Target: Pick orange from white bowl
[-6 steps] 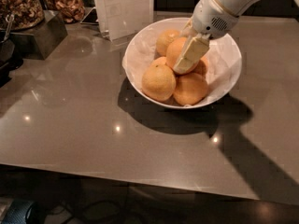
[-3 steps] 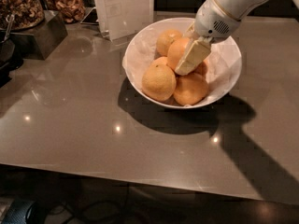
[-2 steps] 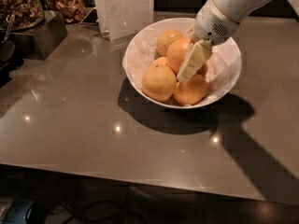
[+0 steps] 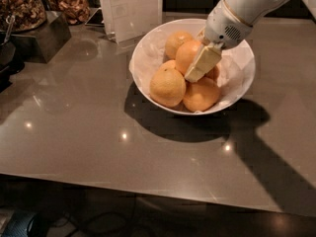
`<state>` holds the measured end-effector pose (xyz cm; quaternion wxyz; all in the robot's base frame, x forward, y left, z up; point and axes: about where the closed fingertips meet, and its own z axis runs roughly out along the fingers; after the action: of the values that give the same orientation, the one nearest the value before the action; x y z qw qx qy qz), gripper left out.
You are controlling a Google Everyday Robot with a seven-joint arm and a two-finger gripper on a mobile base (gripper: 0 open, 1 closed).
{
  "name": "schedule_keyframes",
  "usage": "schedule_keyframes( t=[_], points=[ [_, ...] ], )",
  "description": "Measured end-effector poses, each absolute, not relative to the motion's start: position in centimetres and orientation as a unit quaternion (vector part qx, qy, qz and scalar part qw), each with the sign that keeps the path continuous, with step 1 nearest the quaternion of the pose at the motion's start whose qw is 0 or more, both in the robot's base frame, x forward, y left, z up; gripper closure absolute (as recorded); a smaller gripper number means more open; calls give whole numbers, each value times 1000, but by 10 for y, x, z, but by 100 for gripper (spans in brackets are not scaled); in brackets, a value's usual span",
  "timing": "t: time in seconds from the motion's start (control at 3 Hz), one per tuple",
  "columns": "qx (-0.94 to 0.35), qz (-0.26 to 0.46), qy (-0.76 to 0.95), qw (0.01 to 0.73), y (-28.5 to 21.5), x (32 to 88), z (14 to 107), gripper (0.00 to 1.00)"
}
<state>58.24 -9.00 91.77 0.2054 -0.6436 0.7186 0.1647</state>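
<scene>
The white bowl (image 4: pixel 148 53) stands on the grey table, lined with crumpled white paper and holding several oranges. A deep-orange orange (image 4: pixel 188 55) lies in the middle of the pile. My gripper (image 4: pixel 199 65) reaches down into the bowl from the upper right and rests against the right side of that orange, above the front-right orange (image 4: pixel 200 96). A paler orange with a dark stem dimple (image 4: pixel 167 87) sits at the front left. Another orange (image 4: pixel 177 41) lies at the back. The far side of my gripper is hidden.
A white sign stand (image 4: pixel 131 9) stands just behind the bowl on the left. Jars of nuts (image 4: pixel 19 6) and a dark box (image 4: pixel 42 38) stand at the back left. The table's front edge (image 4: pixel 148 184) runs across the bottom.
My gripper has moved slightly down and turned a little steeper against the middle orange. The oranges and bowl have not moved.
</scene>
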Motion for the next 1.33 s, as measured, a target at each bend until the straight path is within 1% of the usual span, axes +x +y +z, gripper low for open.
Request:
schedule_keyframes(
  t=[0.33, 0.67, 1.0, 1.33],
  points=[
    [-643, 165, 707, 245, -91, 572, 937, 88],
    [-657, 174, 674, 289, -87, 554, 971, 100],
    [-662, 185, 644, 336, -91, 531, 1002, 100],
    [-640, 191, 640, 381, -113, 505, 1019, 100]
  ],
)
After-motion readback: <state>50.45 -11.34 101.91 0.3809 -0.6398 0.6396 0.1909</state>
